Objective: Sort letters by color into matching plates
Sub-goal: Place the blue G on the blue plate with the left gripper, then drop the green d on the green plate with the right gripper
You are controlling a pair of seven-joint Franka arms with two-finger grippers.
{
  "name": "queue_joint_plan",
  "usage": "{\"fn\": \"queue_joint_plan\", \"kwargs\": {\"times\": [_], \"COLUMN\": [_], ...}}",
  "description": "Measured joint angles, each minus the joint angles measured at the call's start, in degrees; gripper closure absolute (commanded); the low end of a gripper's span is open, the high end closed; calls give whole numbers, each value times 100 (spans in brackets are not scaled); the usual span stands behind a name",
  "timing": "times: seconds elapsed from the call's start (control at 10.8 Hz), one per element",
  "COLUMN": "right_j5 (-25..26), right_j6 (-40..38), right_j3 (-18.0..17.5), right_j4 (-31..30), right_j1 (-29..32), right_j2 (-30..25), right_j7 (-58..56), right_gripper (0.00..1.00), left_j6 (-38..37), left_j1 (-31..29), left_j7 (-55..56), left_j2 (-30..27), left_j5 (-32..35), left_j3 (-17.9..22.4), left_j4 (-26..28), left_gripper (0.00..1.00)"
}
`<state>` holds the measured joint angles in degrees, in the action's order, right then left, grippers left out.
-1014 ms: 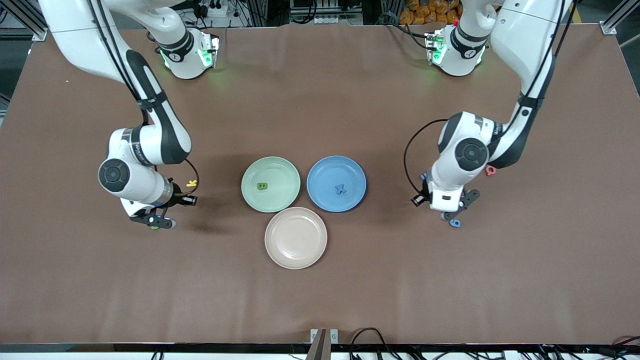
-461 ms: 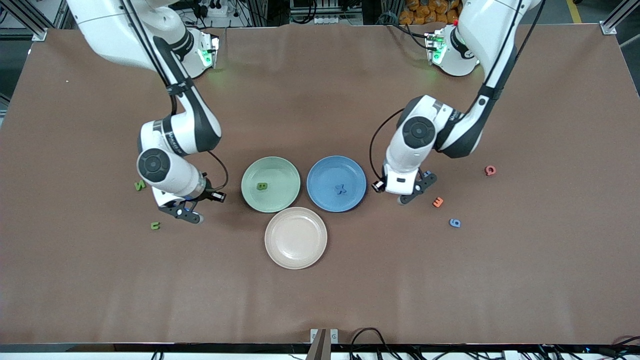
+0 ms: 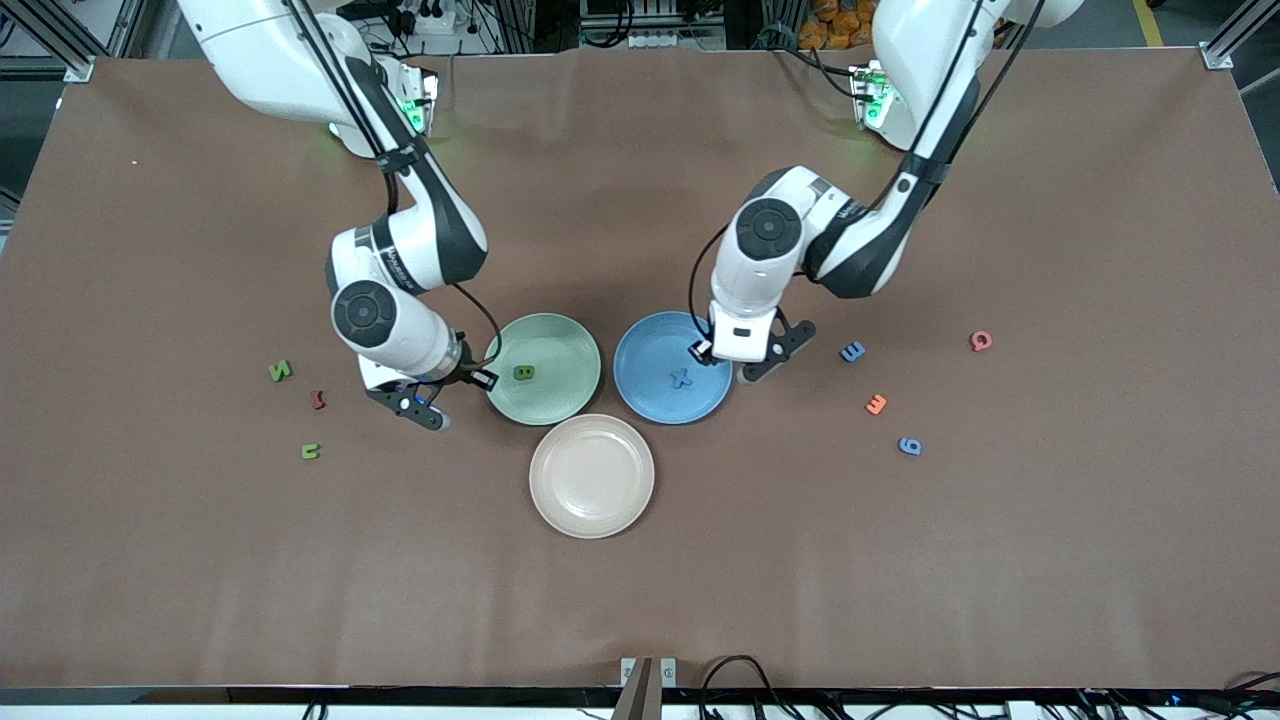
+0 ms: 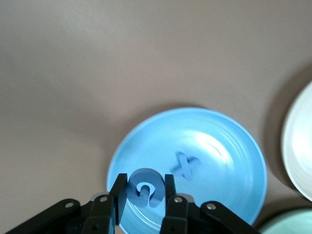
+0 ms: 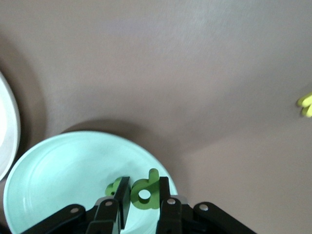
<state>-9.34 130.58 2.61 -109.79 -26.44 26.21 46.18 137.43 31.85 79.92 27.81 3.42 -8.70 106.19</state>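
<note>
My left gripper (image 3: 752, 372) is shut on a blue letter (image 4: 145, 187) and holds it over the rim of the blue plate (image 3: 650, 345) at the left arm's side. A blue X (image 3: 681, 379) lies in that plate (image 4: 229, 146). My right gripper (image 3: 425, 408) is shut on a green letter (image 5: 145, 194) over the edge of the mint green plate (image 3: 560, 345). A green B (image 3: 523, 373) lies in that plate (image 5: 63, 170). Loose green letters (image 3: 281, 371) (image 3: 311, 451) lie toward the right arm's end. Loose blue letters (image 3: 852, 351) (image 3: 909, 446) lie toward the left arm's end.
A beige-pink plate (image 3: 591, 476) sits nearer the front camera, touching the mint green plate. A red piece (image 3: 318, 400) lies among the green letters. An orange piece (image 3: 876, 404) and a red one (image 3: 981, 341) lie near the blue letters. A yellow piece (image 5: 306, 105) shows in the right wrist view.
Both arms have swung in from the table's ends toward the middle, each carrying its letter, and now hang over the plate rims. The letters on the table have not moved.
</note>
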Motion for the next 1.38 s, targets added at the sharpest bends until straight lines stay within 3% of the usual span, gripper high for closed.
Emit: {"fn": "queue_joint_plan", "kwargs": {"times": [0.09,0.18,0.37,0.46,0.65,0.74,1.38], "right_j5": [-79,-181,-488,-534,-552,-555,-430], "right_j6": [0,0,9,12,31,33,28], "right_j3": [-2,-2,-2,-2,-3,-3,145], "right_j4": [-1,-1,9,29,110,159,278], "right_j1": [-115,-219,-363,-427,-542,-568,-572], "right_j2": [20,46,111,156,223,239,251], "right_j7": [169,328,570,744,1150,1365,1166], "right_gripper": [77,76,76,70,41,0,0], "left_j6": [1,1,-14,-22,-119,-183,-793], "left_j1": [83,128,173,170,146,137,-391], "left_j7": [131,213,270,312,316,316,-424], "left_j2": [65,122,192,209,223,224,231], "left_j5": [0,0,-1,-1,-1,-1,103], "left_j3": [0,2,2,11,49,63,158], "left_j4": [-134,-285,-445,-454,-463,-474,-490], "left_gripper": [29,0,0,0,0,0,0]}}
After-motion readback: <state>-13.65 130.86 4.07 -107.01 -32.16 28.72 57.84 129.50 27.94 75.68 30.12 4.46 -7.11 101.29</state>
